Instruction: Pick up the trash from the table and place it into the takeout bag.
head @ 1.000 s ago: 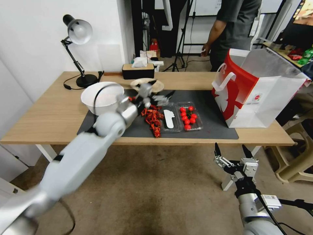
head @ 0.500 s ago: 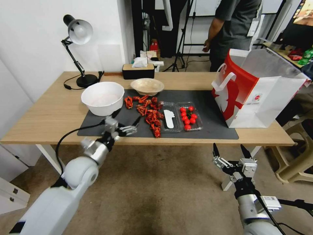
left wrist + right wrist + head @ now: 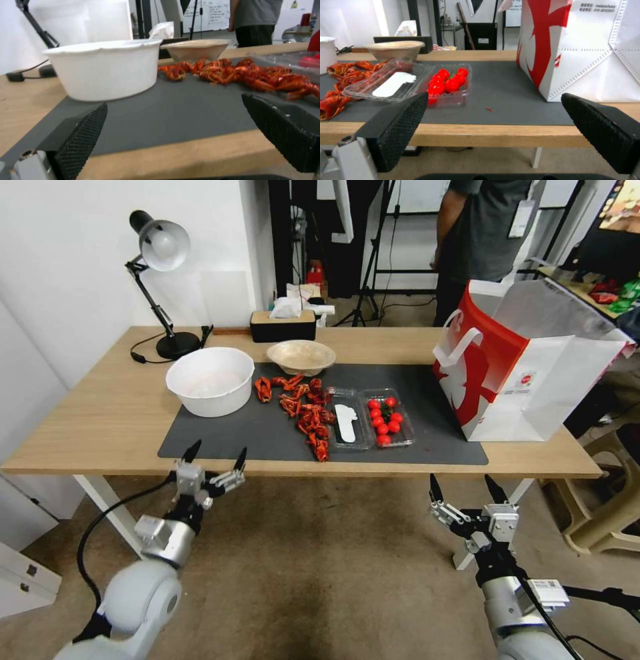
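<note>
Since both the left gripper (image 3: 215,457) and right gripper (image 3: 463,489) hang spread and empty in front of the table (image 3: 93,427), a low reach could clip its edge.

- Big white bowl (image 3: 210,380): straight ahead of the left gripper (image 3: 217,450) fingers, on a grey mat (image 3: 427,400).
- Red crayfish shells (image 3: 307,413): ahead, between both fingers' lines.
- Clear tomato tray (image 3: 387,419): ahead of the right gripper (image 3: 461,481) fingers.
- Desk lamp (image 3: 160,247), tissue box (image 3: 282,325): farthest beyond.
</note>
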`<state>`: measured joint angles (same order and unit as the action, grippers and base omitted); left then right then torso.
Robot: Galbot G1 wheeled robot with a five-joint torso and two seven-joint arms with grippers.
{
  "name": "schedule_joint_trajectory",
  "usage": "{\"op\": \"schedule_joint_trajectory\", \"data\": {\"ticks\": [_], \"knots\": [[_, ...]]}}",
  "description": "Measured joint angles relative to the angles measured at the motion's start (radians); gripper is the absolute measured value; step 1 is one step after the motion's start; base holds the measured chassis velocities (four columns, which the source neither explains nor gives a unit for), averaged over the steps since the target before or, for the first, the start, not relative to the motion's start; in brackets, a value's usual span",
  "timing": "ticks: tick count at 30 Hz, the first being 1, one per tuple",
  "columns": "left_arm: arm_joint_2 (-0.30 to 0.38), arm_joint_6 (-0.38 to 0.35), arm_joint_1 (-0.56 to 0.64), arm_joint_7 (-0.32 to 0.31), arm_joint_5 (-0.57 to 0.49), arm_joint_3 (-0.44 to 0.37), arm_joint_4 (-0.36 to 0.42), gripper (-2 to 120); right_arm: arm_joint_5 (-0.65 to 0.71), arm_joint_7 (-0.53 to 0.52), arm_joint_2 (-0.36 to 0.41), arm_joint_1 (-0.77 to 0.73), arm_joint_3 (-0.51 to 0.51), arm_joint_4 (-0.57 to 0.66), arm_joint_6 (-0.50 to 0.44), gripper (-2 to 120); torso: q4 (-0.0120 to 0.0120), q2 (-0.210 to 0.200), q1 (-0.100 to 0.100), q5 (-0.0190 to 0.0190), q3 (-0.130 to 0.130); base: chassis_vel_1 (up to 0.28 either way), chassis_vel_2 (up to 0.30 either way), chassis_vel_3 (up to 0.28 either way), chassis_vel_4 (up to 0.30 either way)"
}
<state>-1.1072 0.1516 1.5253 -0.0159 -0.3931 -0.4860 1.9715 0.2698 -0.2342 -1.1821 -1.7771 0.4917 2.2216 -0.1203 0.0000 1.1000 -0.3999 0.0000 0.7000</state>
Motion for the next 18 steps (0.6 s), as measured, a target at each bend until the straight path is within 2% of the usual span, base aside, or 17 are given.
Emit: {"op": "schedule_joint_trajectory", "data": {"ticks": [18], "knots": [[-0.016,0.033,0.036,0.023,0.006,-0.022,-0.007,100,0.002,0.006,0.005,0.0,-0.001,0.006,0.0,100,0.0001,0.0,0.0,0.0,0.0,0.0,0.0,0.0,0.0]]}}
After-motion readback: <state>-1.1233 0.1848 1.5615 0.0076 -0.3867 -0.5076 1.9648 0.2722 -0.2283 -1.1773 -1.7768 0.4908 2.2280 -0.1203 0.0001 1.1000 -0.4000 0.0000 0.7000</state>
